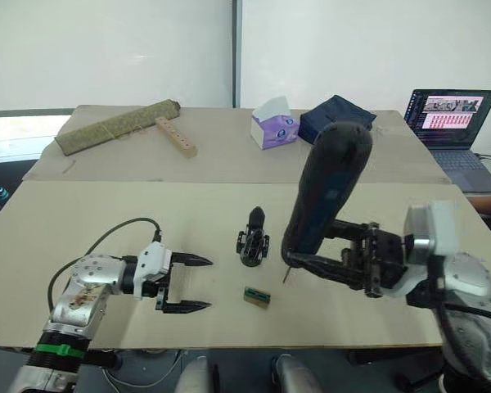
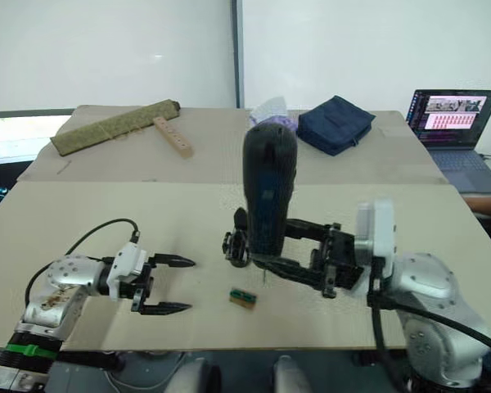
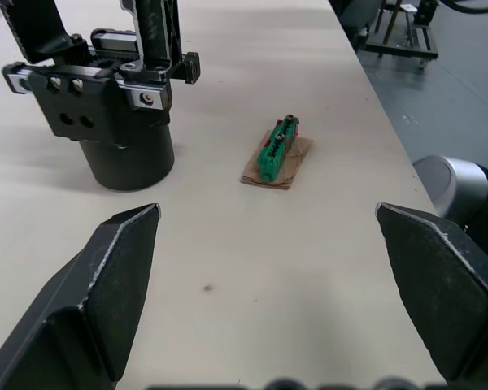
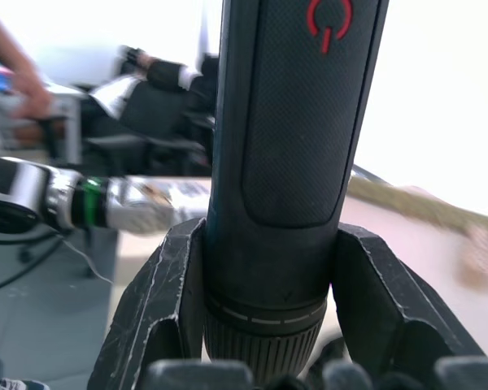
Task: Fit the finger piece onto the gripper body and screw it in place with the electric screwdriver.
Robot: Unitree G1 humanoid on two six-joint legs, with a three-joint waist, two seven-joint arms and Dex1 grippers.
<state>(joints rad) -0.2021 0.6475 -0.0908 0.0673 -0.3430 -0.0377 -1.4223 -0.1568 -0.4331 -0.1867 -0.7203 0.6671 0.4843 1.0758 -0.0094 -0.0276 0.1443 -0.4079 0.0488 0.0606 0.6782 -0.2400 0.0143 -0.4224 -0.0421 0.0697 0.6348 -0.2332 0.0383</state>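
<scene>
- The left gripper hovers low over the table at about 7 o'clock in the scene, fingers spread wide and empty.
- Table: tan, with a laptop at 2 o'clock, a dark blue pouch and a tissue box at 12 to 1 o'clock, and a rolled mat with a wooden strip at 11 o'clock.
- Right gripper: fingers clamped around the lower barrel of the screwdriver, which stands nearly upright, rounded end up and leaning toward 1 o'clock, thin bit pointing down.
- Gripper body: stands at table centre, round base down, one pointed finger up.
- Key relation: the bit tip sits just beside the gripper body, at its 4 o'clock; the screwdriver's long axis is near vertical. The right arm is much higher above the table than the left.
- Green-and-tan block: lies flat at 6 o'clock of the gripper body, between both arms.
- Finger piece: cannot be told apart as a loose item; judged possibly already seated.
</scene>
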